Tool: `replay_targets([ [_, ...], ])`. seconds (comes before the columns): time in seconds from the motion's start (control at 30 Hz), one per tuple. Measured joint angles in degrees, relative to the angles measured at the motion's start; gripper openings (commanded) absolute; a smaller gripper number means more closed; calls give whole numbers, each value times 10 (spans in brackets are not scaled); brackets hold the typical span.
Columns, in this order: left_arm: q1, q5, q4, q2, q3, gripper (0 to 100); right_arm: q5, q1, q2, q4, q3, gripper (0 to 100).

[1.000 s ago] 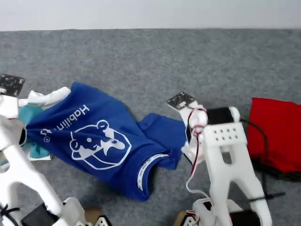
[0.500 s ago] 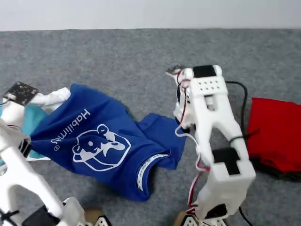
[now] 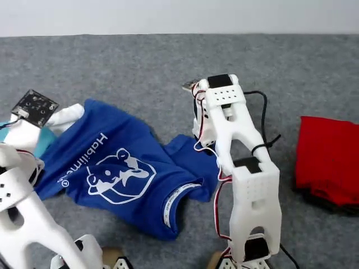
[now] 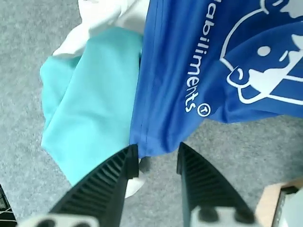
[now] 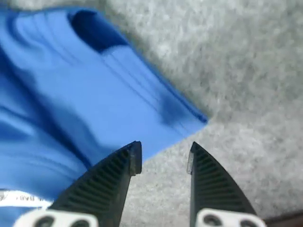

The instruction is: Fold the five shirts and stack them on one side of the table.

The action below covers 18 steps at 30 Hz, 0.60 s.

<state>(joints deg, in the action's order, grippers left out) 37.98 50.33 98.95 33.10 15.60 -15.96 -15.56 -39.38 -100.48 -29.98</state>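
Blue shirt [image 3: 134, 143] is lying crumpled on the worktop [image 3: 140, 61] as my left fingers [image 4: 106, 182] and right fingers [image 5: 111, 177] are hovering open and empty at its edges; closing low, I am risking pinching the teal shirt [image 4: 90, 90] too.

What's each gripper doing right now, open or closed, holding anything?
Left gripper: open, straddling the blue shirt hem.
Right gripper: open, at its sleeve edge.

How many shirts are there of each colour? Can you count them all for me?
Blue shirt: 1
Turquoise shirt: 1
White shirt: 1
Red shirt: 1
Total: 4 shirts in sight. A dark edge under the red one may be more cloth; I cannot tell.
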Motion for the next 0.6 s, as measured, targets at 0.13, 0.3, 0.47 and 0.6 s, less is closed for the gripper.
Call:
replay_targets([
  [0.13, -4, -3, -4, 0, 25, 143, 0, 0, -26, 0, -32, 173],
  [0.3, -5, -3, -13, 0, 43, 142, 0, 9, -40, 0, -36, 173],
  [0.47, -5, -3, -15, 1, 49, 141, 0, 11, -69, 0, -36, 173],
  [0.6, -5, -3, -17, 1, 54, 141, 0, 16, -86, 0, -37, 172],
])
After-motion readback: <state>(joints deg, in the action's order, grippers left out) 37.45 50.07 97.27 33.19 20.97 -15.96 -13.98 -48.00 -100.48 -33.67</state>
